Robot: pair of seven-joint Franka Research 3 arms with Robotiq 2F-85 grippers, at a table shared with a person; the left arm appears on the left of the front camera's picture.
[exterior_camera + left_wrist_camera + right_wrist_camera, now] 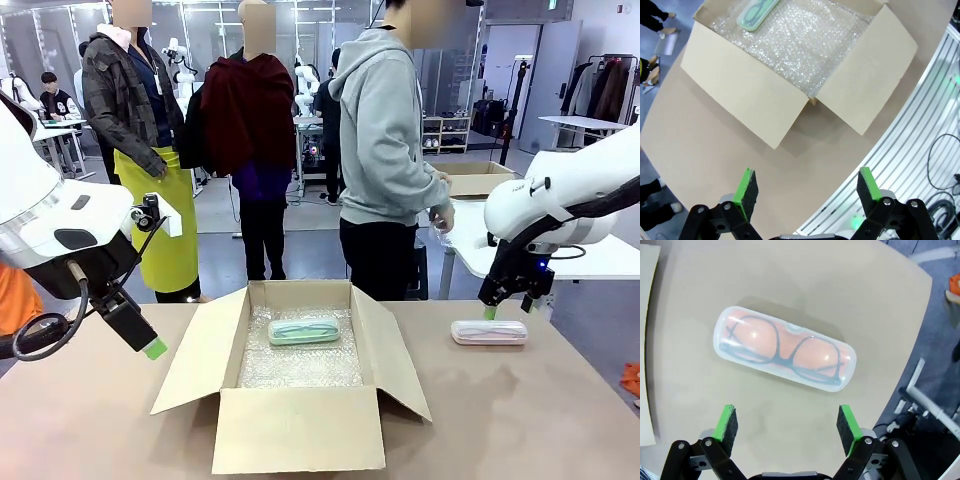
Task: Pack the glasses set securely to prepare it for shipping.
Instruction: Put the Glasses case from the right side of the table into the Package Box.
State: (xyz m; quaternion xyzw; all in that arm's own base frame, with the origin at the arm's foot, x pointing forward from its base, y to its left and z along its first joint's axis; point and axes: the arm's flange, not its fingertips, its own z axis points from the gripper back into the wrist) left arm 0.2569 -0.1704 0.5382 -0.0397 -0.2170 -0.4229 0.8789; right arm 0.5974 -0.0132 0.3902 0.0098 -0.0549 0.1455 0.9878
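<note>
Green case (pixel 303 331): lies in the box (pixel 300 430) on bubble wrap (pixel 300 365), near the far wall; the padding underneath probably serves as cushioning for shipping.
Pink case (pixel 785 355): flat on the worktop (pixel 520 420) to the right of the box and apart from it, not yet packed; glasses show through its lid.
Box flaps: all folded outward, leaving the top free for lowering things in.
Right end effector (pixel 786 424): spread wide and empty, pointing down just above the pink case. The case lies slanted a little beyond the pads, so a small advance and roll seem needed to straddle its narrow width.
Left end effector (pixel 806 190): spread and empty, held over the worktop left of the box and angled toward it, seemingly parked clear.
</note>
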